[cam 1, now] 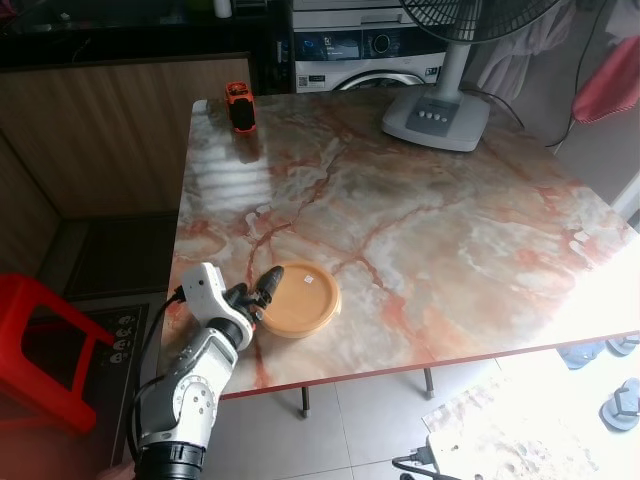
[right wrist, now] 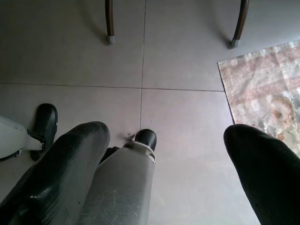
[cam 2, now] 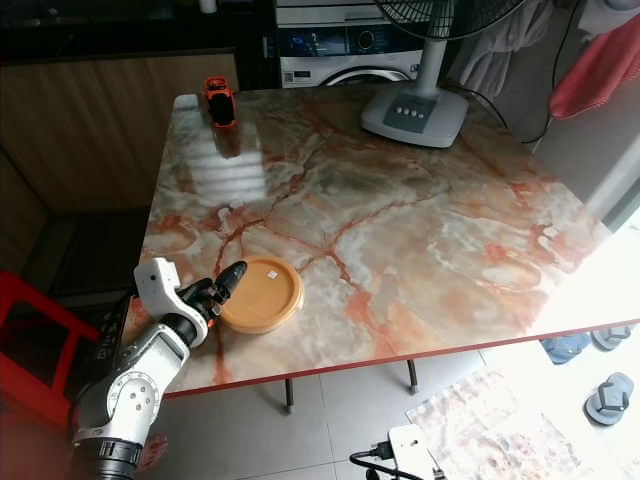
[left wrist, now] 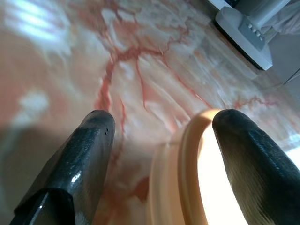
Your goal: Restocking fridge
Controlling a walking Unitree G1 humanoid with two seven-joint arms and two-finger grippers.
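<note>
A round, shallow orange container (cam 1: 300,298) sits near the front left corner of the marble table (cam 1: 420,220). My left gripper (cam 1: 262,292) is at the container's left edge. In the left wrist view it (left wrist: 164,122) is open: one finger (left wrist: 84,154) stands outside the rim over the marble, the other above the container's (left wrist: 187,154) inside, with the rim between them. I cannot tell whether either finger touches the rim. My right gripper (right wrist: 166,131) hangs open over the tiled floor, holding nothing.
A fan's grey base (cam 1: 436,118) stands at the table's far right, and a small orange and black object (cam 1: 239,105) at the far left. A red stool (cam 1: 40,350) is to my left. A washing machine (cam 1: 365,55) stands behind the table, and slippers (cam 1: 620,400) lie on the floor at right.
</note>
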